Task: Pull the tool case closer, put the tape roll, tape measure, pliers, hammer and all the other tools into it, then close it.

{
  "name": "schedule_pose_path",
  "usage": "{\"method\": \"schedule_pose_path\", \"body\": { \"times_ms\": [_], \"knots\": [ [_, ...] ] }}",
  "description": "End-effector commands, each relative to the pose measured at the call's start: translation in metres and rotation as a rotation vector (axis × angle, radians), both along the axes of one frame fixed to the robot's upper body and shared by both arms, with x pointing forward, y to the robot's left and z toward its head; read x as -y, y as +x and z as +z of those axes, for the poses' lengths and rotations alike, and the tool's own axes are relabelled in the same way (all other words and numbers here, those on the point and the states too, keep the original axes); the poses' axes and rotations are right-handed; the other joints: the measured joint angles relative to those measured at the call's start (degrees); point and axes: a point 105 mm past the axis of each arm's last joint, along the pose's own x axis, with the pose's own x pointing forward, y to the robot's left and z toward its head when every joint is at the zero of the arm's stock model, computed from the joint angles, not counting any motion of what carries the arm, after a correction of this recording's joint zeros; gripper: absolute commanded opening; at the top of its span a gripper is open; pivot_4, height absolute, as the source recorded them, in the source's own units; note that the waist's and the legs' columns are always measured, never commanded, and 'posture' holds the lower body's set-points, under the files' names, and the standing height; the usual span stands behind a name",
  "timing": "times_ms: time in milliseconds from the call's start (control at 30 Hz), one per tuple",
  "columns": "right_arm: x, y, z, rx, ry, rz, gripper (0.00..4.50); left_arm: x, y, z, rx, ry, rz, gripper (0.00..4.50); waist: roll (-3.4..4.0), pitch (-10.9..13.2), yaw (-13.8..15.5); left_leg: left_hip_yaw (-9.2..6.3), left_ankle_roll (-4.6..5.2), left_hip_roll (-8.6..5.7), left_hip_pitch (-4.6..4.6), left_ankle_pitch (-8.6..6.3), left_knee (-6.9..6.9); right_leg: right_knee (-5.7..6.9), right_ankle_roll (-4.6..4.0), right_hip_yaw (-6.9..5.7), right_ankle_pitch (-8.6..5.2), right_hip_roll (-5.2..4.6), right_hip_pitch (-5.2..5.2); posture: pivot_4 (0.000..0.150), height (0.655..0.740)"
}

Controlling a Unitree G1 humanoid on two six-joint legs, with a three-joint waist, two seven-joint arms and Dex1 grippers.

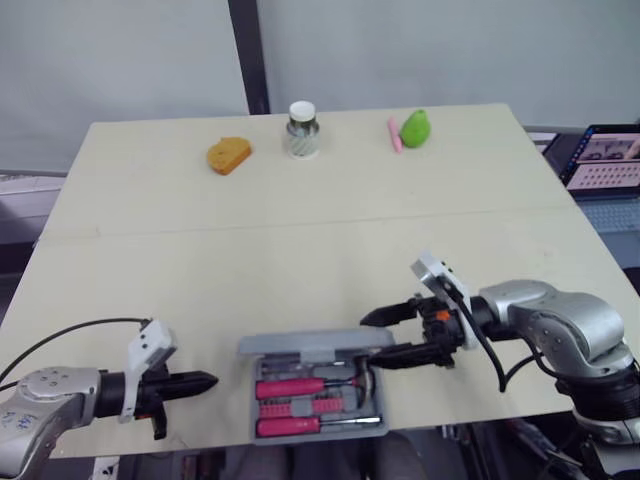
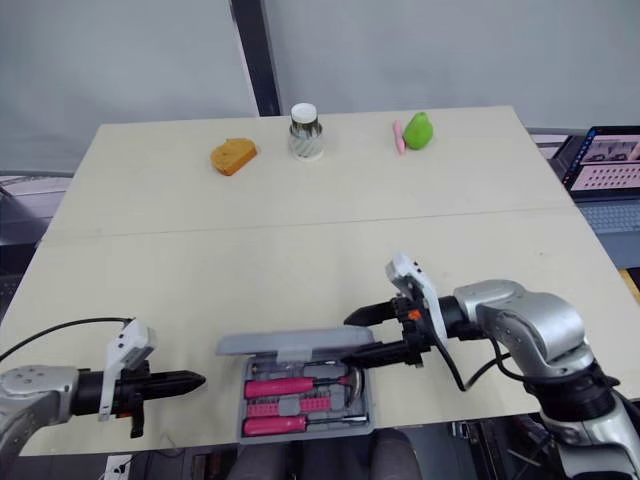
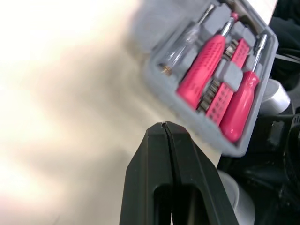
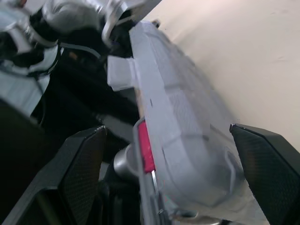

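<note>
At the table's near edge the packed tool case has its lid half raised between the right gripper's spread fingers (left gripper's pressed together, nearby), so closing seems in hand, needing a downward push

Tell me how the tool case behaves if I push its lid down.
The lid looks like stiff plastic; it should hinge, not flex. The tool case sits at the table edge and may slide on the smooth top. Packed tools probably resist tipping.

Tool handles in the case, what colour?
Pink; the handles show best in the left wrist view.
</note>
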Motion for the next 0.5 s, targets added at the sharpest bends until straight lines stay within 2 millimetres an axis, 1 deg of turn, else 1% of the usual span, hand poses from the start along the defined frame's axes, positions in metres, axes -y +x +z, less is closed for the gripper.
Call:
{"method": "schedule_pose_path", "body": {
  "times_ms": [33,100,200,300,367,433,467,500],
  "knots": [
    [0.005,-0.020,-0.003,0.047,-0.043,0.093,4.44,-0.012,0.007,0.007,0.040,0.019,0.027,0.00,-0.09,0.1,0.4,0.00,0.00,0.00,-0.01,0.00,0.00,-0.01,0.00,0.00,0.00,0.00,0.00,0.150,0.7400],
    [0.010,-0.024,-0.008,0.047,-0.062,0.096,4.44,-0.014,0.013,0.010,0.063,0.017,0.039,0.00,-0.30,0.2,0.6,-0.01,0.00,0.01,-0.01,0.00,0.00,-0.01,0.00,-0.02,0.00,0.01,-0.01,0.150,0.7400],
    [0.023,-0.013,-0.016,0.078,-0.082,-0.028,4.44,-0.018,0.019,0.011,0.089,0.025,0.058,0.00,-0.43,0.2,0.8,0.02,0.00,0.02,0.00,0.00,0.02,0.00,0.00,-0.02,0.00,0.01,-0.01,0.150,0.7400],
    [0.047,0.000,-0.016,0.125,-0.080,-0.179,4.44,-0.024,0.026,0.013,0.138,0.034,0.099,0.00,-0.48,0.3,1.0,0.04,0.00,0.01,-0.01,-0.01,0.02,-0.02,0.00,-0.02,0.00,0.00,-0.02,0.150,0.7400],
    [0.070,0.015,-0.009,0.167,-0.032,-0.338,4.44,-0.033,0.033,0.018,0.192,0.048,0.162,0.00,-0.55,0.3,1.2,0.06,0.00,0.01,-0.02,0.00,0.01,-0.02,0.00,-0.02,0.00,0.00,-0.02,0.150,0.7400],
    [0.097,0.021,-0.007,0.192,-0.023,-0.453,4.50,-0.045,0.038,0.024,0.244,0.071,0.220,0.54,-0.65,0.4,1.2,0.07,0.00,0.02,-0.01,0.00,0.05,-0.01,0.00,-0.02,0.00,0.00,-0.01,0.150,0.7400],
    [0.113,0.023,-0.010,0.202,-0.040,-0.513,4.50,-0.051,0.039,0.027,0.271,0.074,0.248,0.88,-0.66,0.4,1.3,0.06,0.00,0.03,-0.01,0.00,0.06,-0.02,0.00,-0.03,0.00,0.01,0.00,0.150,0.7400],
    [0.124,0.024,-0.013,0.213,-0.050,-0.556,4.50,-0.056,0.040,0.030,0.292,0.072,0.272,1.26,-0.66,0.4,1.3,0.06,0.00,0.03,0.02,0.00,0.05,0.00,0.00,-0.03,0.00,0.01,0.02,0.150,0.7400]
  ]
}}
